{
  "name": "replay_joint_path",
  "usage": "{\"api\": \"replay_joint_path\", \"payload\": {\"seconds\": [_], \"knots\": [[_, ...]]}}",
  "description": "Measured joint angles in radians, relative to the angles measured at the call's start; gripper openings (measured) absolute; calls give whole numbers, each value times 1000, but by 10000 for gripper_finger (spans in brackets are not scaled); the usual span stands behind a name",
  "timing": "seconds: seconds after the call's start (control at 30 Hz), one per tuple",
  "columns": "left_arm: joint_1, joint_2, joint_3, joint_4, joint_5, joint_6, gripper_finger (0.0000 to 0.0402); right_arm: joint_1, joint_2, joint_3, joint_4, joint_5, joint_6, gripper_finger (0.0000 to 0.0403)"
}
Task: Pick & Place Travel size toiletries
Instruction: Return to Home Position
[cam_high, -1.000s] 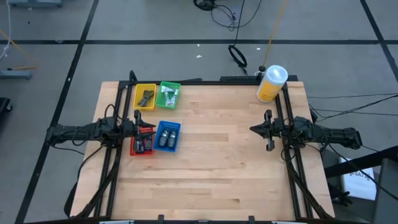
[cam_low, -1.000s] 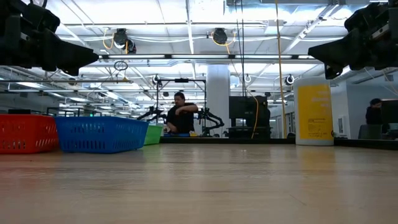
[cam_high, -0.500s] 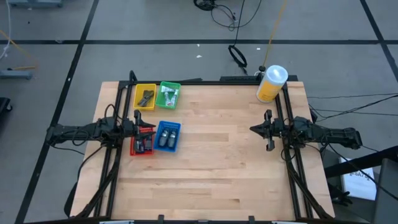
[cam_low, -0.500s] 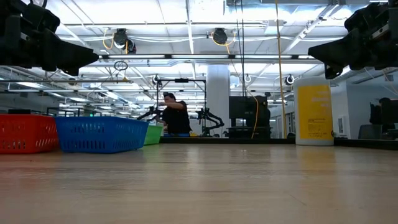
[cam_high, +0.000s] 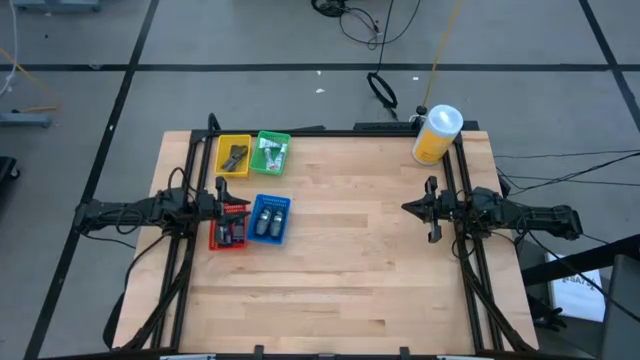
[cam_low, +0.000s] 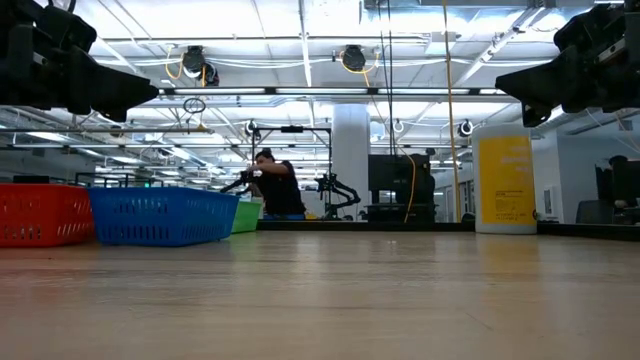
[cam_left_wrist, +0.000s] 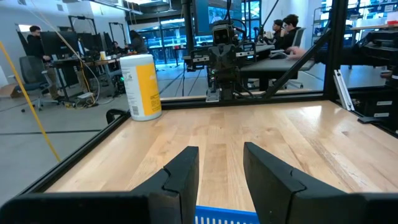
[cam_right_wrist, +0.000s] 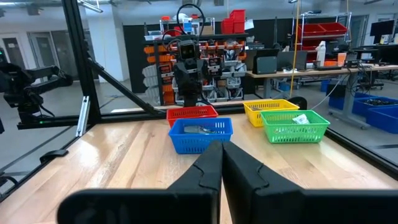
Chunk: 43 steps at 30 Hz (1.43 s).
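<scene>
Left gripper (cam_left_wrist: 221, 177) in foreground, dark fingers (cam_left_wrist: 183, 180) apart, blue basket rim (cam_left_wrist: 227, 217) between them. Wooden table (cam_left_wrist: 292, 137) beyond; yellow container (cam_left_wrist: 141, 87), white lid, and right arm (cam_left_wrist: 224, 59) at far edge.

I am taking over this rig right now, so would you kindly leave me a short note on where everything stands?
Left gripper: jaws open, empty, above the table's left side near the red tray.
Right gripper: jaws shut, empty, at the right side.
Toiletries: dark pieces in the yellow tray and the red tray, white tubes in the green tray, greyish pieces in the blue tray.
Done: every toiletry in view lies in a tray.
Left: seemingly nothing to sort; both arms look parked.
</scene>
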Motion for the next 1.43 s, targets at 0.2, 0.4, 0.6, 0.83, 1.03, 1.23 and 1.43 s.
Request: {"api": "replay_joint_path", "payload": {"seconds": [0.2,0.4,0.6,0.83,1.03,1.23,1.43], "knots": [[0,0,0,0,0,0,127,62,8,0,1,-2,0,4],[0,0,1,0,0,0,127,69,8,0,2,0,0,4],[0,0,1,0,0,0,127,69,8,0,1,0,0,4],[0,0,1,0,0,0,127,69,8,0,1,0,0,4],[0,0,1,0,0,0,127,69,8,0,1,0,0,4],[0,0,1,0,0,0,127,69,8,0,1,0,0,4],[0,0,1,0,0,0,127,69,8,0,1,0,0,4]]}}
